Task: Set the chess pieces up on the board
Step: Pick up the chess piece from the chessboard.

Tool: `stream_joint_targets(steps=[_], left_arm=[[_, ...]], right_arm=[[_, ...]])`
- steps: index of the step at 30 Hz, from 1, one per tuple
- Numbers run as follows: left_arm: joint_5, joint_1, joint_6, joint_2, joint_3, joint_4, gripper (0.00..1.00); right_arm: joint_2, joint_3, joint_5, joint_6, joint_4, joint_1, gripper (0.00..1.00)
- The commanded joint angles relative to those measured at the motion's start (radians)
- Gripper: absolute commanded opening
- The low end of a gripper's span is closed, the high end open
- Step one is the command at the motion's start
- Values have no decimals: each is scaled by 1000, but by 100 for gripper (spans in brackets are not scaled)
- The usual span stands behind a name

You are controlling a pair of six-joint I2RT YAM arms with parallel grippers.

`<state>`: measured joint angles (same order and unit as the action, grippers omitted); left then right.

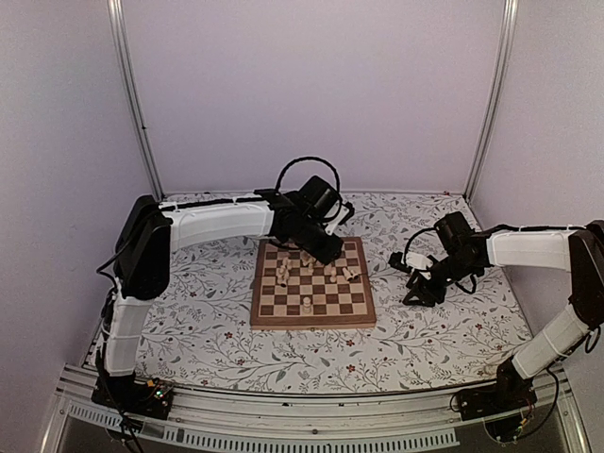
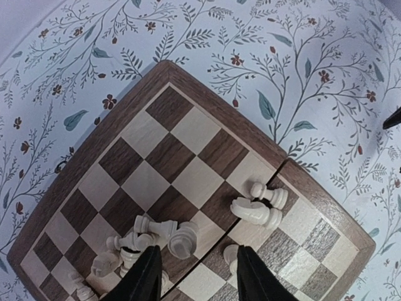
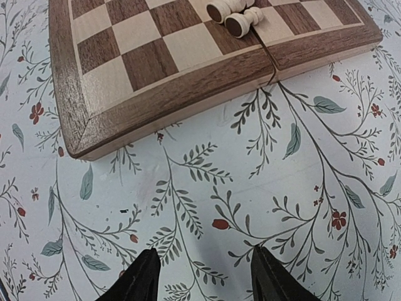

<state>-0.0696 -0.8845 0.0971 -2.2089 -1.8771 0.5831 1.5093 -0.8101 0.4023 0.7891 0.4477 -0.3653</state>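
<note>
1. A square wooden board of dark brown and cream checks with a mid-brown border lies flat in the middle of the surface, on a white floral-patterned cover. This central position is judged to put it within reach of both arms.
2. Most of the pale beige wooden chess pieces lie tipped on their sides in the far half of the board. A loose cluster sits toward the left, and a touching pair lies beside the board's centre seam near the right border. One upright piece stands alone in the near half. The set-up is therefore judged to be at an early stage.
3. The left end effector hangs low over the far half of the board, between the cluster and the touching pair. Its fingers are spread and nothing is pinched across the gap. One piece lies just inside one of the fingers; whether it touches cannot be told. This pose suggests preparation for a pick.
4. The right end effector hovers above the cover just right of the board, with its fingers spread and empty. Standing off the board probably leaves the left arm room to work.
5. The fallen pieces are small and rounded, so they may roll when nudged. A pick would call for closing squarely across a piece's narrow body.
</note>
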Motion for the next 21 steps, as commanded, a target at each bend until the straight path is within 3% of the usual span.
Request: stream_joint_targets(steps=[1, 8, 18, 21], left_arm=[[13, 17, 5, -39, -61, 3, 43], [13, 25, 12, -67, -70, 9, 35], [15, 27, 14, -91, -66, 23, 35], [24, 27, 14, -96, -69, 24, 29]], right_arm=[[-14, 0, -3, 16, 4, 2, 52], [-18, 0, -5, 16, 5, 2, 52], [-9, -1, -12, 16, 7, 2, 52], [-9, -1, -13, 16, 7, 3, 52]])
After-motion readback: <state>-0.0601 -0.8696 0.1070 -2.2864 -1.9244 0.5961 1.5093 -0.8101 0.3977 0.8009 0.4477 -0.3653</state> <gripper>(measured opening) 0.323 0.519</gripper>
